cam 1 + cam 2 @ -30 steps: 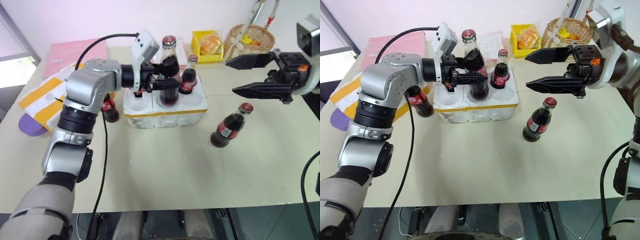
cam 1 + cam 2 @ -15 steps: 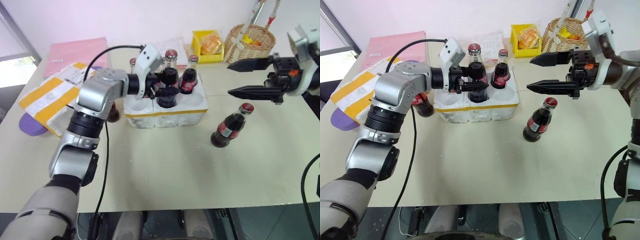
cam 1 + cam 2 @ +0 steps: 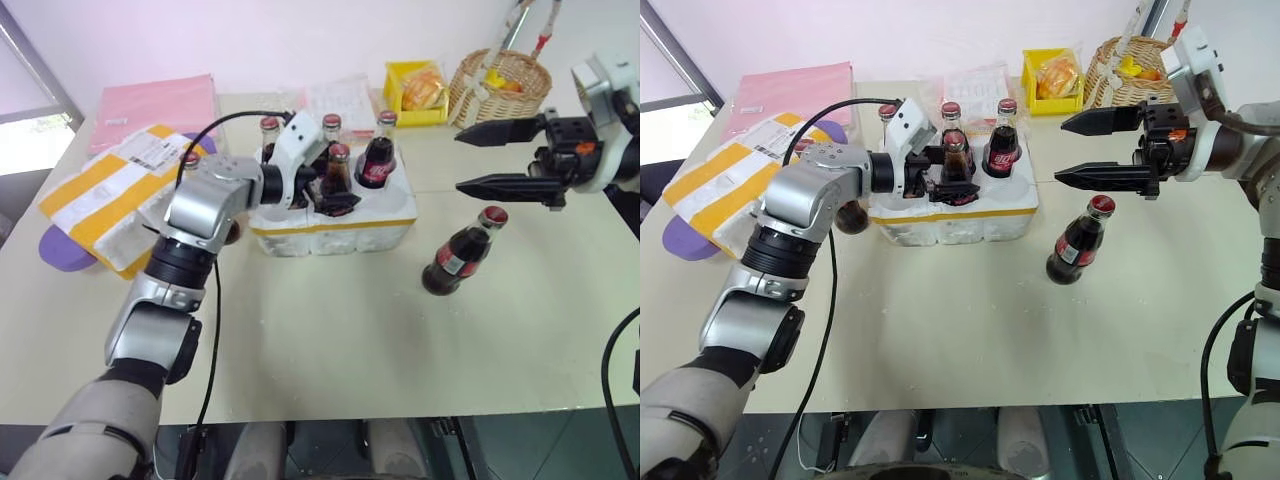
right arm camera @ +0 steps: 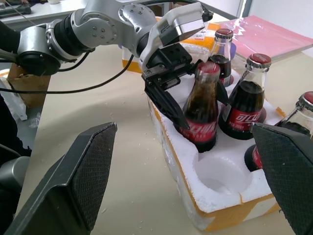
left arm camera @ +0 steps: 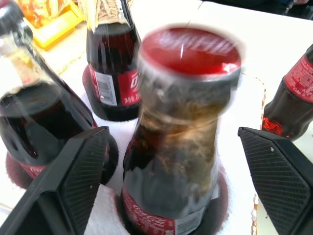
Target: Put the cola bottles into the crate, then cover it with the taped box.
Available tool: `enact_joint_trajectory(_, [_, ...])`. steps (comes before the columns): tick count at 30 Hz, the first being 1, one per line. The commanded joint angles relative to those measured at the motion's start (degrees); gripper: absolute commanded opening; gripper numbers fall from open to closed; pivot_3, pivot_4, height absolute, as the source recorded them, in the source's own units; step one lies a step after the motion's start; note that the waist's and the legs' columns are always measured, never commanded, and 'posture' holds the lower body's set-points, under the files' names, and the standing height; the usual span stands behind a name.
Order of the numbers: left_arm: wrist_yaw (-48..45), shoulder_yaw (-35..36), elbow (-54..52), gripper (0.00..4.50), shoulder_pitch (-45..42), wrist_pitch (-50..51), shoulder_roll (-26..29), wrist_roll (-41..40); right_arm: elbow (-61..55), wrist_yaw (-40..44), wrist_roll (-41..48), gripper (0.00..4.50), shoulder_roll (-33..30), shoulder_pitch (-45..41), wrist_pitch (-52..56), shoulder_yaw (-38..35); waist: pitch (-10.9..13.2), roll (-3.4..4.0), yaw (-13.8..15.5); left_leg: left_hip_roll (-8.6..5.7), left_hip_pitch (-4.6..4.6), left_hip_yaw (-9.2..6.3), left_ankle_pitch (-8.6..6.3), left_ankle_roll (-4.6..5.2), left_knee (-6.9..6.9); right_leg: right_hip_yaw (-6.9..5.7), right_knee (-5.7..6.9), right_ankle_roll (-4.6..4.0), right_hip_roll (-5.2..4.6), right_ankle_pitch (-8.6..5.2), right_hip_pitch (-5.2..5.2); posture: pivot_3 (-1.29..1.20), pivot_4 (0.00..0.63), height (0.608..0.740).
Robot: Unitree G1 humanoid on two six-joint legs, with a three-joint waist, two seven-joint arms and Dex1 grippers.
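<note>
The crate [image 3: 335, 225] sits on the surface [image 3: 330, 340] with cola bottles [image 3: 377, 160] upright in its wells. The left end effector [image 5: 176, 161] is spread wide around one seated bottle [image 5: 183, 137], fingers clear of the glass. Right of the crate one bottle [image 3: 458, 255] stands loose under the wide right end effector [image 3: 500, 158]. Left of the crate lies the taped box [image 3: 110, 190]

A beige table [image 3: 330, 340] stands against a pale wall [image 3: 250, 35].

Those small dark cola bottles [image 5: 176, 147] were glossy glass with shiny red metal caps, and the low white foam crate [image 4: 205, 161] looked matt and crumbly. Woven wicker basket [image 3: 500, 80] upper right looked rough.
</note>
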Motion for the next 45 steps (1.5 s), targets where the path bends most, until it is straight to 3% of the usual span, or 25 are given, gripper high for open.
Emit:
enact_joint_trajectory(1, [0.86, 4.03, -4.70, 4.48, -0.99, 0.76, 0.74, -2.05, -0.32, 0.17, 0.28, 4.50, -0.03, -1.61, -0.67, -1.01, 0.00, 0.00, 0.00, 0.00, 0.00, 0.00, 0.00, 0.00, 0.00, 0.00, 0.00, 0.00, 0.00, 0.00, 0.00, 0.00, 0.150, 0.738])
enact_joint_trajectory(6, [-2.62, 10.55, -12.95, 4.48, -1.60, 6.16, 5.92, -9.16, -0.20, 0.43, 0.32, 4.50, 0.06, -1.52, -0.71, -1.00, 0.00, 0.00, -0.27, 0.00, 0.01, -0.01, 0.00, 0.00, -0.01, 0.00, 0.00, 0.00, 0.00, 0.00, 0.00, 0.00, 0.150, 0.738])
enact_joint_trajectory(10, [-7.26, 16.11, -18.27, 4.48, 0.39, 12.86, 14.15, -16.55, 0.10, 0.82, 0.14, 4.50, 0.21, -1.39, -1.01, -0.75, -0.01, 0.01, -0.33, 0.02, 0.05, -0.01, 0.00, 0.00, -0.03, 0.00, 0.01, 0.00, 0.01, 0.00, 0.00, 0.00, 0.150, 0.738])
enact_joint_trajectory(15, [-18.01, 23.58, -28.13, 4.48, 12.51, 17.22, 29.47, -25.76, 1.29, 1.13, -0.17, 4.50, 1.10, -1.86, -1.33, -0.33, -0.02, 0.04, -0.47, 0.03, 0.15, 0.09, 0.00, 0.00, -0.10, 0.14, 0.03, -0.01, 0.03, 0.00, 0.00, 0.00, 0.150, 0.738])
enact_joint_trajectory(21, [-17.75, 37.05, -34.12, 4.48, 29.54, 17.97, 37.70, -28.58, 2.00, 1.93, -0.65, 4.50, 1.62, -2.11, -1.74, -0.01, -0.01, 0.01, -0.05, 0.05, 0.15, 0.09, -0.01, 0.00, -0.04, 0.16, -0.02, -0.04, 0.04, 0.02, 0.07, 0.00, 0.150, 0.738])
enact_joint_trajectory(24, [-15.41, 44.51, -36.68, 4.48, 40.61, 14.99, 38.32, -25.10, 2.66, 2.46, -1.08, 4.50, 1.65, -2.34, -2.04, 0.23, -0.01, 0.02, -0.22, 0.07, 0.22, 0.12, -0.01, 0.00, -0.15, 0.19, -0.03, -0.06, 0.04, 0.01, 0.06, 0.00, 0.150, 0.738])
enact_joint_trajectory(28, [-5.48, 48.63, -38.05, 4.48, 51.34, 11.25, 34.04, -18.01, 3.38, 2.87, -1.43, 4.50, 1.69, -2.74, -2.48, 0.50, -0.02, 0.04, -0.19, 0.13, 0.26, 0.16, -0.01, -0.01, -0.17, 0.22, -0.06, -0.11, 0.09, 0.03, 0.06, 0.00, 0.150, 0.738])
enact_joint_trajectory(35, [14.41, 44.59, -35.71, 4.48, 43.98, 9.43, 21.57, -15.07, 4.29, 2.68, -1.87, 4.50, 2.54, -3.87, -2.39, 0.88, -0.04, -0.04, 1.29, 0.12, 0.32, 0.20, -0.02, -0.01, -0.06, 0.27, -0.07, -0.17, 0.09, 0.11, 0.15, 0.00, 0.150, 0.738])
enact_joint_trajectory(45, [16.92, 35.60, -29.06, 4.48, 38.29, 5.34, 19.13, -13.63, 3.01, 1.58, -1.25, 4.50, 2.98, -3.13, -1.17, 0.20, -0.04, -0.04, 1.08, 0.10, 0.32, 0.26, -0.02, -0.01, -0.11, 0.30, -0.07, -0.16, 0.09, 0.12, 0.13, 0.00, 0.150, 0.738])
